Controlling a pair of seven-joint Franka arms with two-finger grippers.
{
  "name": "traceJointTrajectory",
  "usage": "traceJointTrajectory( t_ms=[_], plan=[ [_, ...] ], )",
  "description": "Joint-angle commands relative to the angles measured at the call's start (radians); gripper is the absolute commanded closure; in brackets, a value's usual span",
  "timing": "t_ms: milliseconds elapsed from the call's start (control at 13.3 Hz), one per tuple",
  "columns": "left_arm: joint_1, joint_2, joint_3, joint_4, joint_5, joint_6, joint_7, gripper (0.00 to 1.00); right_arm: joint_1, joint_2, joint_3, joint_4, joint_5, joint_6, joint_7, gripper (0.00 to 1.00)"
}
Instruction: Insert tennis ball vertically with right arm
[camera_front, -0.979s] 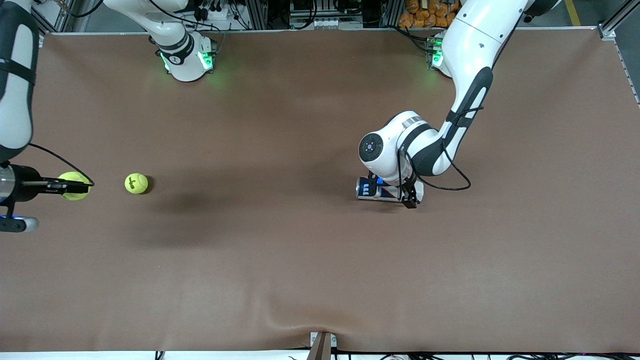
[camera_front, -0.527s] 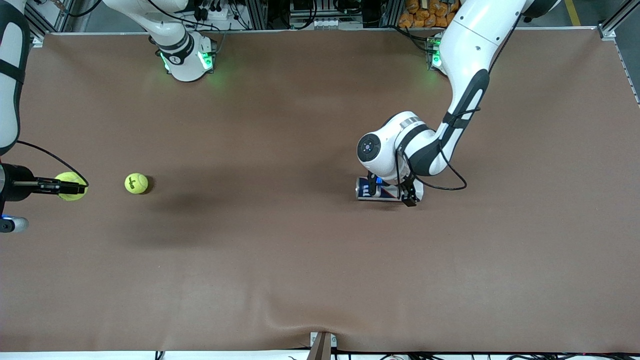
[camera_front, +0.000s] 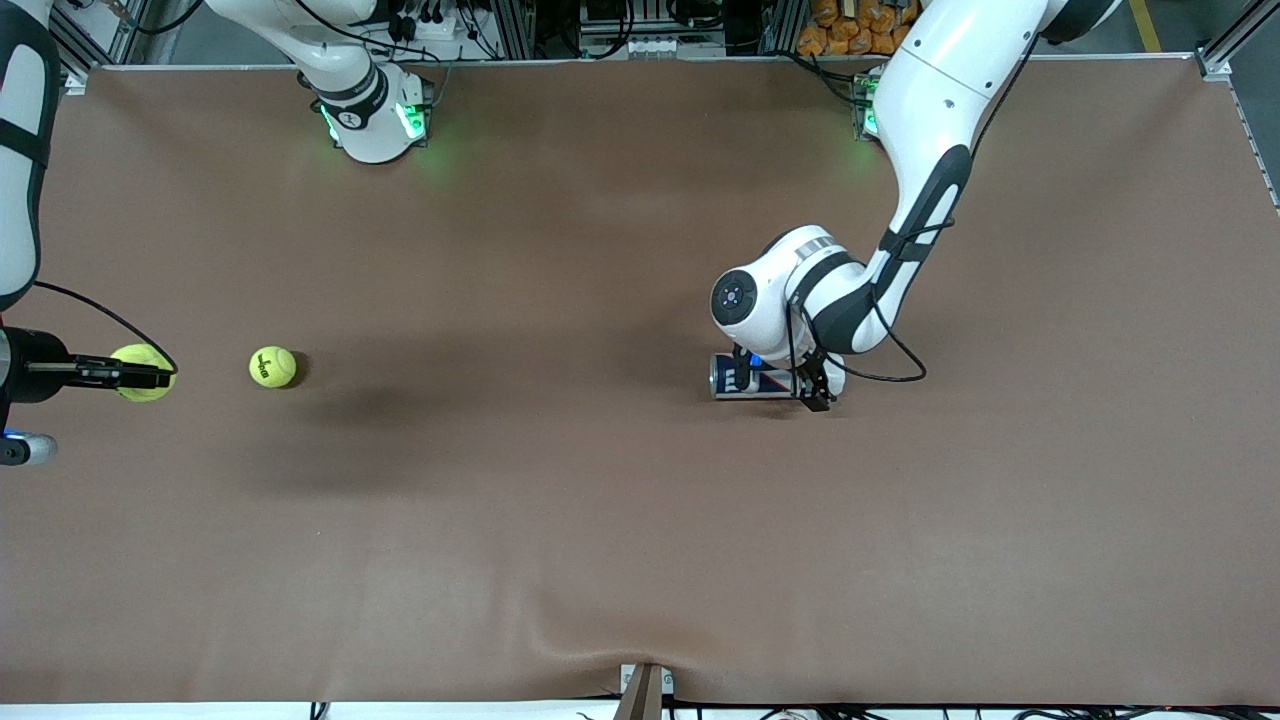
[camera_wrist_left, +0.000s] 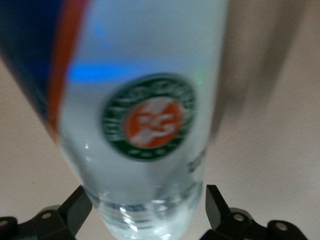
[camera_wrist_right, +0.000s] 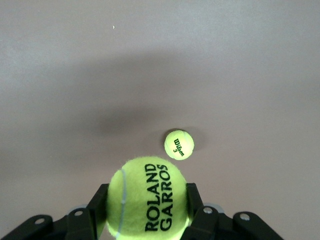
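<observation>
My right gripper (camera_front: 150, 373) is shut on a yellow-green tennis ball (camera_front: 140, 372) marked ROLAND GARROS (camera_wrist_right: 147, 200), held over the table at the right arm's end. A second tennis ball (camera_front: 272, 367) lies on the brown table beside it, also in the right wrist view (camera_wrist_right: 179, 144). A tennis ball can (camera_front: 725, 377), white with blue and red and a round green-orange logo (camera_wrist_left: 145, 125), lies on its side near the table's middle. My left gripper (camera_front: 778, 388) is down over it, open, with one finger on each side of the can's clear end (camera_wrist_left: 148, 210).
The brown table cover (camera_front: 600, 520) has a wrinkle at its edge nearest the front camera. The arm bases stand along the farthest edge.
My right gripper with its ball moved a little toward the right arm's end of the table, then stopped. My left arm lowered slightly over the can.
</observation>
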Motion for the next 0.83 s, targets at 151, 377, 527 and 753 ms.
traceJointTrajectory(
  t_ms=[151, 377, 527, 753],
  plan=[
    [-0.012, 0.018, -0.001, 0.017, 0.035, -0.012, -0.019, 0.0, -0.011, -0.011, 0.012, 0.004, 0.008, -0.006, 0.016, 1.0],
    [-0.012, 0.019, -0.001, 0.017, 0.035, -0.01, -0.019, 0.1, -0.011, -0.011, 0.012, 0.004, 0.008, -0.006, 0.018, 1.0],
    [-0.012, 0.019, -0.001, 0.017, 0.035, -0.009, -0.019, 0.15, -0.011, -0.011, 0.012, 0.007, 0.008, -0.006, 0.018, 1.0],
    [-0.012, 0.019, -0.001, 0.017, 0.035, -0.007, -0.016, 0.25, -0.011, -0.011, 0.014, 0.01, 0.008, -0.004, 0.018, 1.0]
  ],
)
